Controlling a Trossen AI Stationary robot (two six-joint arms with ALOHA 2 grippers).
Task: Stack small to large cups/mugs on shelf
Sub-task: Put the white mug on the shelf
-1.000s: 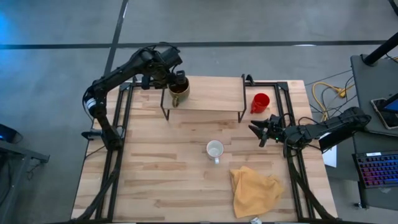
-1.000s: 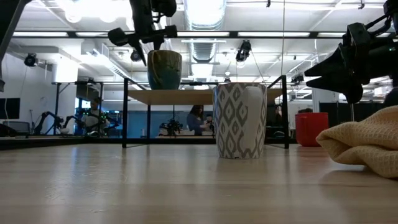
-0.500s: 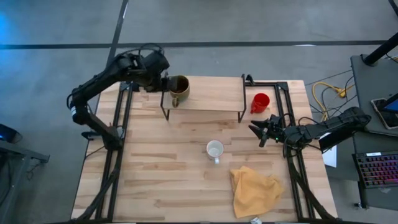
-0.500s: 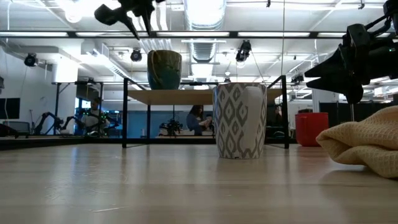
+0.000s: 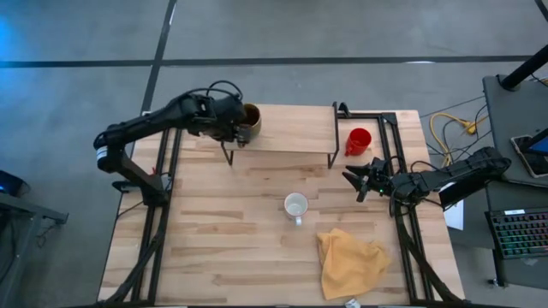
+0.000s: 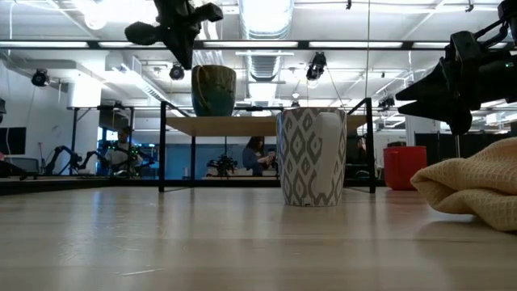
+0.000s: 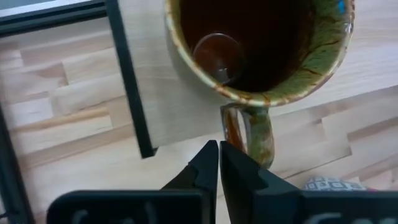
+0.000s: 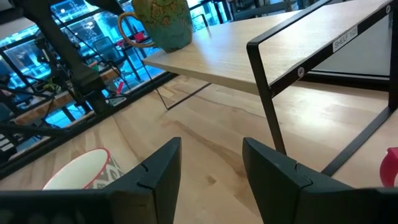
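Note:
The dark brown mug [image 5: 247, 120] stands upright on the left end of the shelf [image 5: 291, 130], its handle [image 7: 249, 134] toward the table's near side. My left gripper [image 7: 219, 155] is shut on nothing. It hovers above the shelf's left end, just left of the mug [image 6: 214, 89]. The white mug [image 5: 295, 205] stands on the table in front of the shelf. The red mug [image 5: 358, 140] stands on the table by the shelf's right end. My right gripper [image 5: 355, 181] hangs open over the table's right side, holding nothing.
A yellow-orange cloth [image 5: 351, 263] lies crumpled at the table's near right. The shelf's black metal legs [image 8: 267, 93] stand between my right gripper and the brown mug. Bare tabletop [image 5: 205, 231] spreads left of the white mug.
My left gripper has moved a little toward the table's near side, by the brown mug, and shut on nothing. The mug stays upright on the shelf's left end.

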